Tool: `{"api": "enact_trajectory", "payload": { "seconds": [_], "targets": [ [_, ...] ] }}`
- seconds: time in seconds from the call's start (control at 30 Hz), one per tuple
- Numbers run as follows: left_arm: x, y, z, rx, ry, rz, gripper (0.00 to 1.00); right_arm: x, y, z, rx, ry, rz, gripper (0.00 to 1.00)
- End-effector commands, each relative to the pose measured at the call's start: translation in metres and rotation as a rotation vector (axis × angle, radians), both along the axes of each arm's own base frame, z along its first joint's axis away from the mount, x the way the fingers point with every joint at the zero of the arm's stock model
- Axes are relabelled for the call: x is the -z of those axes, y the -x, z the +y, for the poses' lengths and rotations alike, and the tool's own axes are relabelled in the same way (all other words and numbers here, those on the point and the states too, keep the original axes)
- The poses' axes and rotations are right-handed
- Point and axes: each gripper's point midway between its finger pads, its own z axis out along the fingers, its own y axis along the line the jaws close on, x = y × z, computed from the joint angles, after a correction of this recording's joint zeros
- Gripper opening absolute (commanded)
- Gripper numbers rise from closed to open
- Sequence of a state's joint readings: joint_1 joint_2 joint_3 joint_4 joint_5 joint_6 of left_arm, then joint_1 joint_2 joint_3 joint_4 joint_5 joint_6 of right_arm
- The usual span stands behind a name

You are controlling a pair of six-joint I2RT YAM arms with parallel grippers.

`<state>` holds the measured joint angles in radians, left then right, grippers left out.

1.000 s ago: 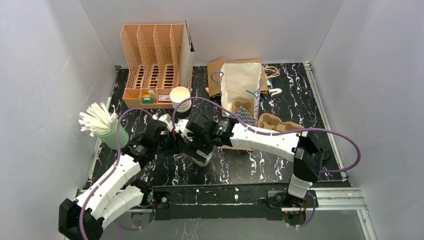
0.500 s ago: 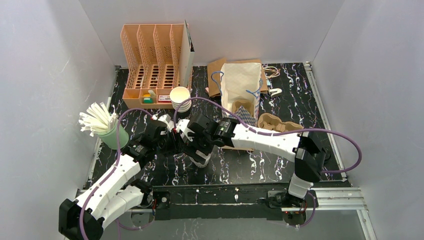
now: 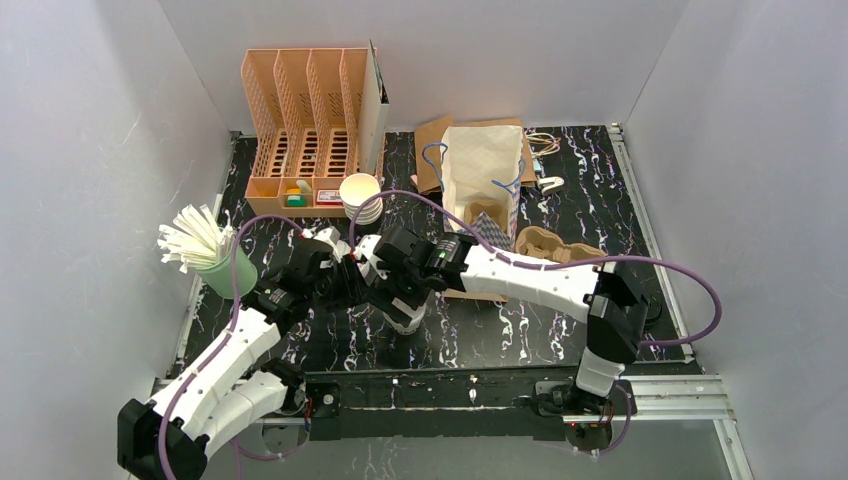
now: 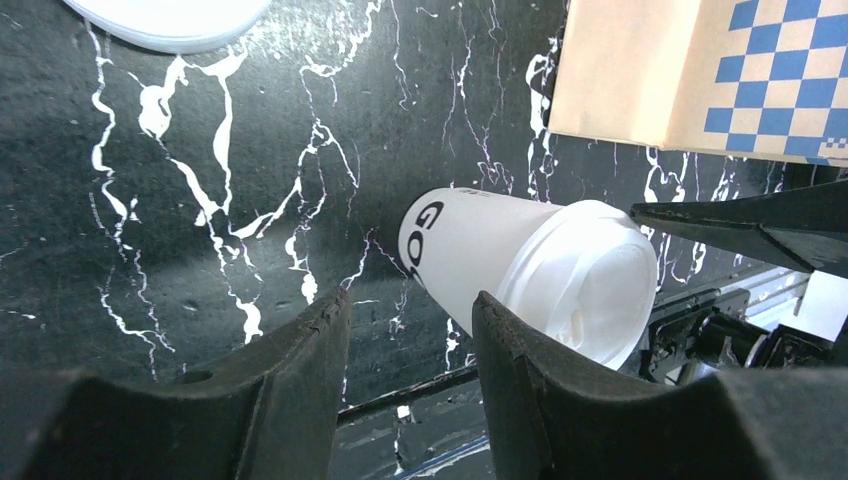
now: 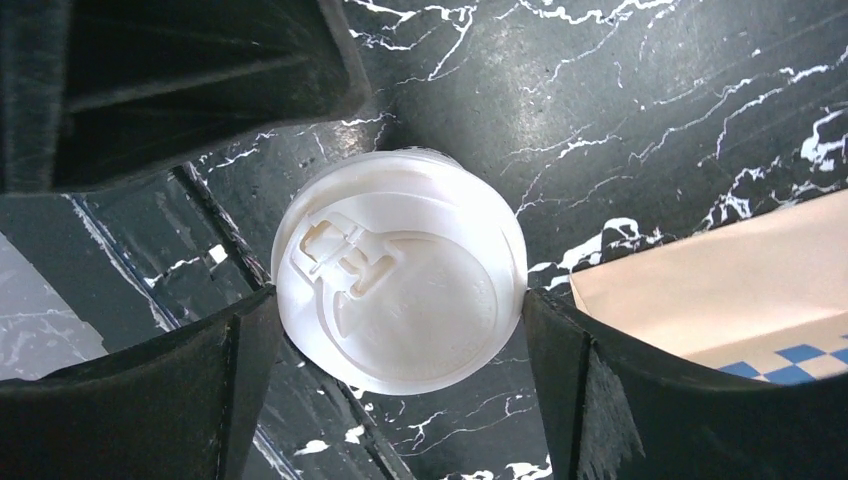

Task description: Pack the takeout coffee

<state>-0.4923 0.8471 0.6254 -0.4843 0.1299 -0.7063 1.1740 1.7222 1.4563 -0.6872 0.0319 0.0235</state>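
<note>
Left wrist view: cup (image 4: 480,250) print legible only as "GO", rest curving out of sight; white round item (image 4: 170,15) cut by top edge, upper left; checked bag (image 4: 640,80) cut off upper right; right wrist view: lid (image 5: 400,290) hides cup wall.

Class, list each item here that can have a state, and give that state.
lidded cup: lid on, gripped at the lid.
right gripper: shut on the lidded cup.
left gripper: partly open, holding nothing.
pulp tray: no cup in it.
green cup: upright, filled with straws.
</note>
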Motion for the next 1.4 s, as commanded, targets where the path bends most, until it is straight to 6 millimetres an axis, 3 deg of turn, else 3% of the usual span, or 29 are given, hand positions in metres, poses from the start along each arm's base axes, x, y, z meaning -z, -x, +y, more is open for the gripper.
{"api": "enact_trajectory", "payload": {
  "seconds": [0.0, 0.37, 0.77, 0.97, 1.13, 1.23, 1.37],
  "targets": [
    [-0.017, -0.006, 0.01, -0.024, -0.042, -0.046, 0.46, 0.002, -0.007, -0.015, 0.124, 0.111, -0.006, 0.95],
    [-0.021, -0.003, 0.01, -0.017, -0.026, -0.054, 0.57, -0.022, -0.01, -0.004, 0.298, 0.016, -0.011, 0.98],
    [-0.018, 0.003, -0.002, 0.021, 0.043, -0.041, 0.68, -0.033, -0.025, -0.02, 0.547, 0.014, -0.046, 0.98],
    [-0.021, 0.004, -0.008, 0.033, 0.074, -0.042, 0.71, -0.049, -0.026, -0.018, 0.522, -0.052, -0.072, 0.98],
    [-0.022, 0.008, -0.014, 0.029, 0.141, -0.054, 0.77, -0.068, -0.014, -0.007, 0.402, -0.114, -0.034, 0.98],
    [-0.022, 0.009, -0.014, 0.006, 0.176, -0.065, 0.74, -0.074, -0.005, -0.006, 0.314, -0.124, -0.013, 0.98],
    [-0.02, 0.011, -0.021, -0.016, 0.259, -0.062, 0.53, -0.081, 0.0, -0.008, 0.117, -0.158, -0.059, 0.98]
  ]
}}
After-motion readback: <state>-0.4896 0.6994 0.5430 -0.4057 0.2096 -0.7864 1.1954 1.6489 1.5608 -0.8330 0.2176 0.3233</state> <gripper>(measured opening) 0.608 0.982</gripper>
